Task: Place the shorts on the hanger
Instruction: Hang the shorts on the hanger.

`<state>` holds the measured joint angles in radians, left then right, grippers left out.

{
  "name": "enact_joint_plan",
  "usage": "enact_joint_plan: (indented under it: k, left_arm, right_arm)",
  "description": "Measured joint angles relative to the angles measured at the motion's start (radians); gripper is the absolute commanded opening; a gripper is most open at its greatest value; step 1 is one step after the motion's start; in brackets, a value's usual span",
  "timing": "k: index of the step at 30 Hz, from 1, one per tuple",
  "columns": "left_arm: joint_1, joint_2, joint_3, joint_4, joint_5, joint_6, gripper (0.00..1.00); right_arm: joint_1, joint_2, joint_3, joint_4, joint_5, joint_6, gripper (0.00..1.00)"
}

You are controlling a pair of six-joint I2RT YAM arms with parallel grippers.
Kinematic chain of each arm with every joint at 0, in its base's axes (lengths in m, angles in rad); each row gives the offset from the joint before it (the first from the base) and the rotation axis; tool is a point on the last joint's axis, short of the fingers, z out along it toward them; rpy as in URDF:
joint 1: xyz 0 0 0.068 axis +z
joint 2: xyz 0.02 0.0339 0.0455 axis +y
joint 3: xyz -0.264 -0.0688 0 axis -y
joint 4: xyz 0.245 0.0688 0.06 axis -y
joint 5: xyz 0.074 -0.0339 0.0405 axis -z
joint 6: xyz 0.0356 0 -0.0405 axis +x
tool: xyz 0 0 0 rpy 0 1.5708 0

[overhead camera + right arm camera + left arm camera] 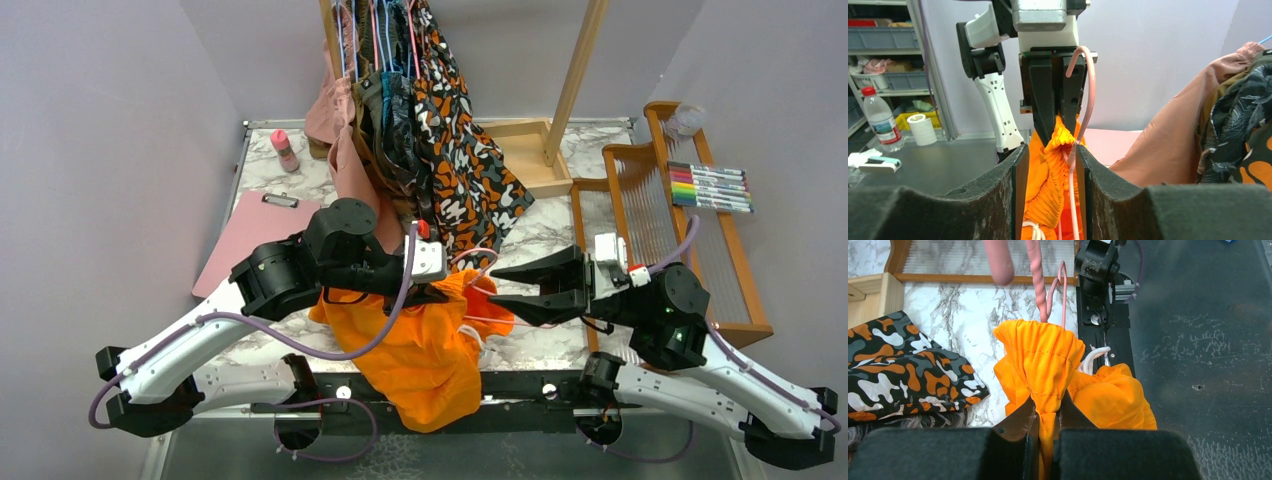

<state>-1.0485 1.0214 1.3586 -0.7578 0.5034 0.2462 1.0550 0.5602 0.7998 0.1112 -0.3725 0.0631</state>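
Bright orange fabric shorts [420, 350] lie bunched at the marble table's [535, 230] six o'clock edge.
The left gripper [1047, 412] is clenched on their gathered waistband; at its three o'clock, the right gripper [493, 285] stands released, jaws straddling fabric and the thin pink wire hanger [1092, 85].

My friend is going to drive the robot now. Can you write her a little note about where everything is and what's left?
Left pincer: shut on a fold of the orange shorts, holding them up.
Right pincer: open, one finger on either side of the shorts and the pink hanger wire.
Things: the shorts are bunched between the two pincers. The hanger's hook pokes out of the bunch and some of its wire shows too.
Done: the hanger seems to be inside the shorts.
Left: probably spread the shorts along the hanger and check that they hang properly.
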Motion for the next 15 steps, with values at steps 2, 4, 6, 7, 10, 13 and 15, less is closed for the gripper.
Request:
enact_joint_plan:
  k: [2,4,6,7,10,13,15]
  left_arm:
    - [0.0,-0.001,-0.003,0.001,-0.001,-0.003,0.0]
    - [0.001,-0.001,-0.005,0.003,-0.003,-0.006,0.0]
    - [0.001,-0.001,-0.007,0.009,-0.003,-0.01,0.0]
    - [0.001,-0.001,-0.007,0.01,-0.003,-0.014,0.0]
    - [0.001,-0.001,-0.007,0.018,-0.003,-0.02,0.0]
    - [0.001,-0.001,-0.007,0.024,-0.004,-0.024,0.0]
    - [0.001,-0.002,-0.007,0.026,-0.004,-0.025,0.0]
  right_arm:
    - [0.0,-0.004,0.002,0.003,0.014,0.008,0.43]
    - [0.0,0.008,0.01,0.002,0.029,0.015,0.42]
    - [0.0,0.034,0.032,-0.002,0.046,0.016,0.4]
    - [0.0,0.047,0.043,-0.003,0.054,0.016,0.39]
    - [0.0,0.081,0.069,-0.004,0.072,0.022,0.33]
    - [0.0,0.095,0.07,-0.004,0.081,0.033,0.19]
    - [0.0,0.101,0.07,-0.003,0.085,0.041,0.03]
